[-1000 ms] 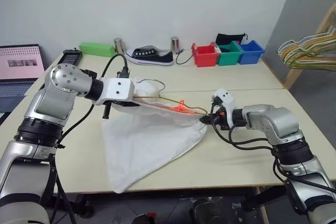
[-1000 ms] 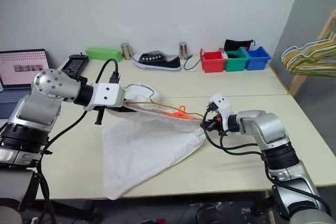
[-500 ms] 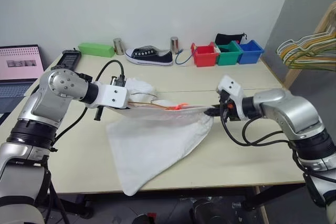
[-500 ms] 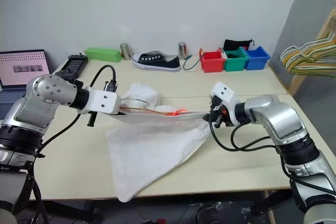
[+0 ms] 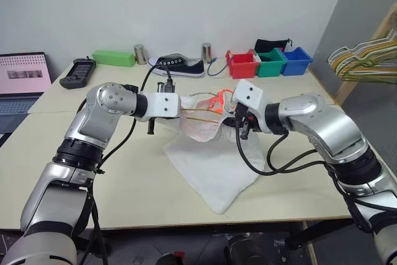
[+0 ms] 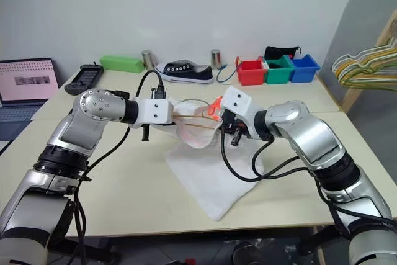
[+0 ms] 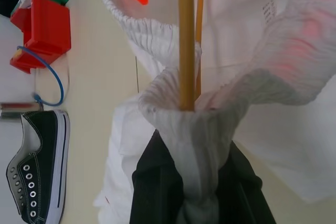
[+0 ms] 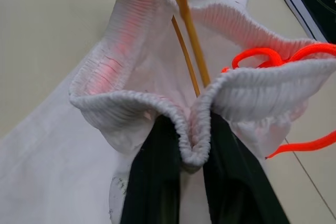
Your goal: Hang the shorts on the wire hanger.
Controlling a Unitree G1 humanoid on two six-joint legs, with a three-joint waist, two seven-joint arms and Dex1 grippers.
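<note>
The white shorts (image 5: 214, 169) hang bunched between my two grippers above the table, their lower part lying on the tabletop. The orange drawstring (image 5: 217, 98) sticks up at the waistband. The thin yellow-tan wire hanger (image 7: 186, 51) runs inside the waistband, and its wire (image 8: 191, 35) also comes up through the fold. My left gripper (image 7: 195, 145) is shut on a pinch of the elastic waistband where the wire comes out. My right gripper (image 8: 189, 129) has a thick waistband fold pressed between its black fingers (image 8: 152, 182). The two grippers sit close together.
Along the table's back edge are a black sneaker (image 5: 177, 65), red (image 5: 243, 65), green (image 5: 271, 63) and blue (image 5: 296, 61) bins, a green box (image 5: 115, 58) and two metal cans. A laptop (image 5: 22, 82) stands far left. A bunch of pastel hangers (image 5: 363, 60) hangs at the right.
My right gripper has risen and swung left toward the left gripper, so the stretched waistband is now slack and bunched. The left gripper moved right. The shorts' lower part slid right on the table.
</note>
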